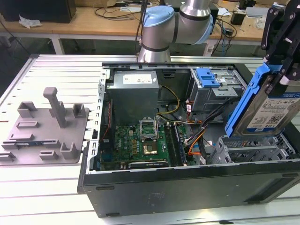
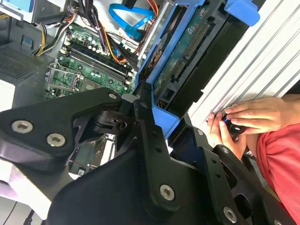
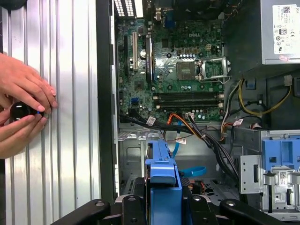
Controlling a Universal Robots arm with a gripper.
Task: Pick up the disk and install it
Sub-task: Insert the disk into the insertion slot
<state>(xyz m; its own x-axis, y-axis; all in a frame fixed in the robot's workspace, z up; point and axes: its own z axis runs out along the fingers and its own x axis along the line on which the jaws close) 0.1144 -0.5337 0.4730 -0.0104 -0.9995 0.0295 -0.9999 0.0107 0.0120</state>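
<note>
- Your claw [image 1: 279, 80] is clenched on the disk [image 1: 265, 110], pinching its upper end between the black fingers.
- The disk hangs straight below the claw, standing on edge and leaning a little. Its blue frame [image 1: 242, 105] is turned toward the exterior view's left and its white-and-blue label faces the camera.
- Right under the claw, the disk's lower end is at the top of the metal drive cage [image 1: 255, 151] in the open computer case [image 1: 187, 185]. You cannot tell from these views whether the disk touches the cage.
- Further inside the case, on the exterior view's left of the claw, lies the green motherboard [image 1: 140, 140]. The large grey metal box [image 1: 133, 96] stands behind it.
- Well away from the claw on that same side, outside the case, a grey fixture [image 1: 47, 126] sits on the slatted table [image 1: 56, 70].
- In the first wrist view, a person's hands [image 3: 23, 91] rest on the table slats beside the case wall. They are apart from the claw and cupped round a small black knob [image 3: 19, 111].
</note>
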